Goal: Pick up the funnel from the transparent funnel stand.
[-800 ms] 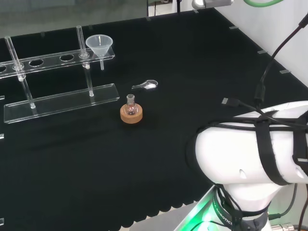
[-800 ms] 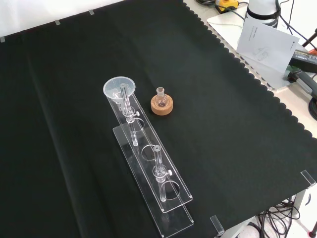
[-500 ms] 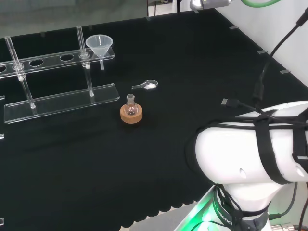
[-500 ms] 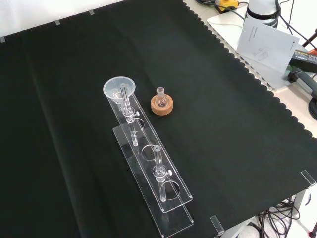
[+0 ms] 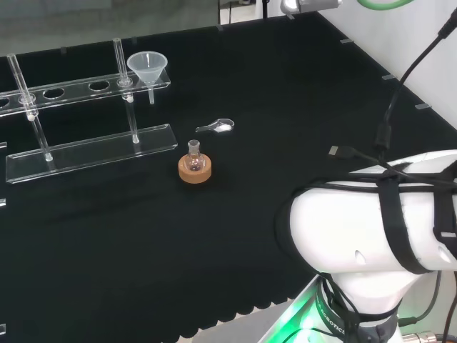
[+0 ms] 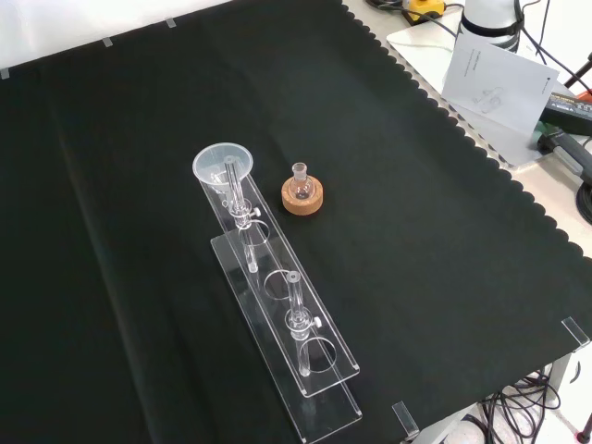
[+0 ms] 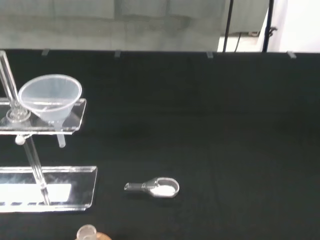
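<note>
On stand (image 5: 86, 86) end sits funnel (image 5: 147, 68); wrist view adds spoon (image 7: 152, 188).

Funnel (image 5: 147, 68): translucent plastic, smooth, faintly frosted. Funnel stand (image 6: 277, 305): clear acrylic, glossy, bright at the edges, with clear rod posts. Flask (image 5: 193, 150): clear glass, glossy. Ring stand (image 6: 302, 197): cork, matt, grainy. Small scoop (image 7: 152, 188): clear, shiny. Bench cloth (image 6: 444, 231): black fabric, matt, scalloped edge.

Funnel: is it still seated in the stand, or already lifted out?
Seated. The funnel sits upright in the end hole of the transparent funnel stand, rim on the top shelf, stem poking below it; the wrist view shows the same.
</note>
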Available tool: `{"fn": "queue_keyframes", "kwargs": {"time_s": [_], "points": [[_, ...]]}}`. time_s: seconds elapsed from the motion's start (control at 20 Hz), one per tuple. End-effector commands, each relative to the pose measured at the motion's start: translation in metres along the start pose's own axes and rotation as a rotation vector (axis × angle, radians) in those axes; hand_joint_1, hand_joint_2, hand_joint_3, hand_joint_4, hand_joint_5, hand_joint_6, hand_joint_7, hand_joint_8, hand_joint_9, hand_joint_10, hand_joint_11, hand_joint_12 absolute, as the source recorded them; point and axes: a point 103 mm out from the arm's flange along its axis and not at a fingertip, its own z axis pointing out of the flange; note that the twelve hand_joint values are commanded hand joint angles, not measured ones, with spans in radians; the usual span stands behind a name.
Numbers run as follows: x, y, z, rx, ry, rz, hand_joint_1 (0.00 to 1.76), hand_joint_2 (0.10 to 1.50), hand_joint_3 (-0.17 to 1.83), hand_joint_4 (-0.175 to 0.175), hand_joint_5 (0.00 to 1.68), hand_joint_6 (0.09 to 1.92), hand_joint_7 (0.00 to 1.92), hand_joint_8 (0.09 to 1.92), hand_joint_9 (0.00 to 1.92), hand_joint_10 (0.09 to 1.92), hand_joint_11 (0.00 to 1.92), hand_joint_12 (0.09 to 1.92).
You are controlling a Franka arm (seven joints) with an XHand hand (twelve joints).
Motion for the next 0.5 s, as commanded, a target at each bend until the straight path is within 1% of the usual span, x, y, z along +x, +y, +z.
{"fn": "queue_keyframes", "kwargs": {"time_s": [0.05, 0.2, 0.35, 0.5], "points": [[0.002, 0.022, 0.009, 0.025, -0.04, 0.043, 0.0, 1.16, 0.41, 0.022, 0.22, 0.09, 0.0, 0.28, 0.07, 0.64, 0.03, 1.37], [0.005, 0.034, 0.014, 0.03, -0.053, 0.046, 0.0, 1.16, 0.41, 0.02, 0.22, 0.09, 0.0, 0.28, 0.07, 0.64, 0.03, 1.37], [0.01, 0.048, 0.021, 0.045, -0.049, 0.032, 0.0, 1.16, 0.4, 0.016, 0.23, 0.09, 0.0, 0.3, 0.08, 0.64, 0.03, 1.38], [0.018, 0.071, 0.029, 0.074, -0.061, 0.025, 0.0, 1.16, 0.38, 0.012, 0.25, 0.09, 0.01, 0.33, 0.09, 0.64, 0.04, 1.38]]}}
